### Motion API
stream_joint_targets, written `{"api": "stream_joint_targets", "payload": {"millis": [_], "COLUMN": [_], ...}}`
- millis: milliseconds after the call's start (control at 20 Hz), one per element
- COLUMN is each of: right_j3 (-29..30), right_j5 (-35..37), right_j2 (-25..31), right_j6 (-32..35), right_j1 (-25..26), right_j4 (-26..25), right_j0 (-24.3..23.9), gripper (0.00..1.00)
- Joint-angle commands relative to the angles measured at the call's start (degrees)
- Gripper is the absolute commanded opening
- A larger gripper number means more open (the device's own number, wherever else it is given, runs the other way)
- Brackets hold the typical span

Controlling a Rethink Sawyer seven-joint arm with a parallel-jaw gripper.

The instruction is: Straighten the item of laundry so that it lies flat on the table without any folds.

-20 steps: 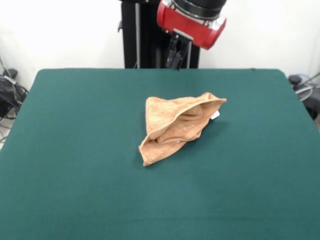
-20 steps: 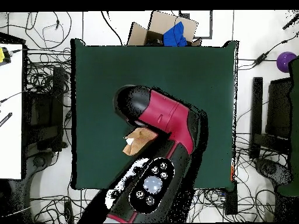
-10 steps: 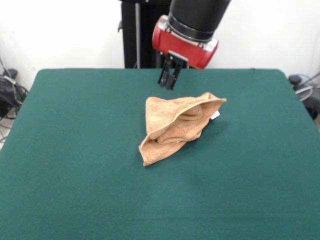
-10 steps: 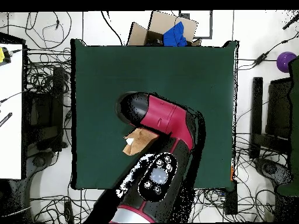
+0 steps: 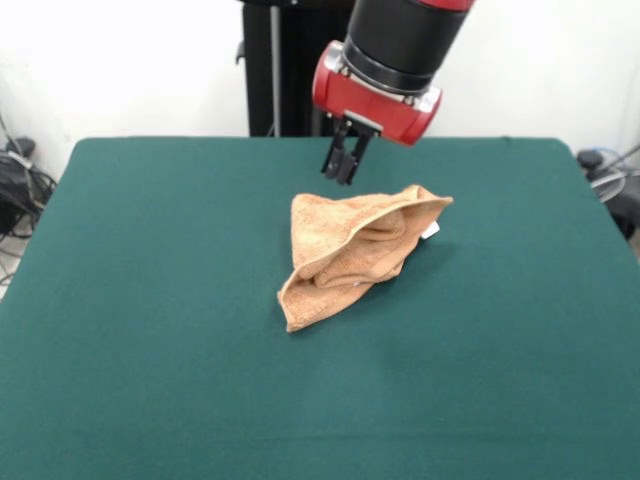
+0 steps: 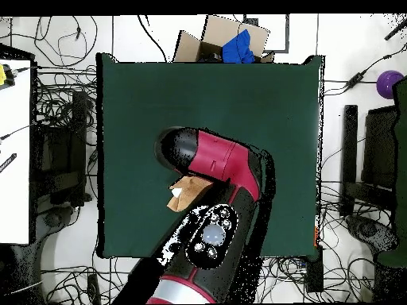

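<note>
The item of laundry is an orange-tan towel lying crumpled and folded over itself near the middle of the green table, with a small white tag at its right edge. My gripper hangs high above the towel, its dark fingers close together and holding nothing. In the overhead view the red and black arm covers most of the towel; only one corner with the tag shows, and the gripper is hidden under the arm.
Green table surface surrounds the towel on all sides. Off the table lie cables, a cardboard box with blue cloth beyond one edge, and a purple ball.
The gripper came down a little, still high above the towel. The towel has not moved.
</note>
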Motion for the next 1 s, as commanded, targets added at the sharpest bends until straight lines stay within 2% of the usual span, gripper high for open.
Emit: {"api": "stream_joint_targets", "payload": {"millis": [50,500,850,900,1000], "right_j3": [2.31,1.60,3.18,3.31,2.78], "right_j5": [2.37,2.98,0.03,-0.14,1.04], "right_j2": [6.35,5.87,6.52,6.41,6.08], "right_j6": [6.62,8.79,9.24,9.52,10.26], "right_j1": [1.77,2.70,2.83,2.91,3.39], "right_j4": [-2.81,-2.64,-2.06,-1.87,-1.56], "right_j0": [1.05,2.51,2.97,3.07,3.19], "gripper": [0.00,0.00,0.00,1.00,1.00]}}
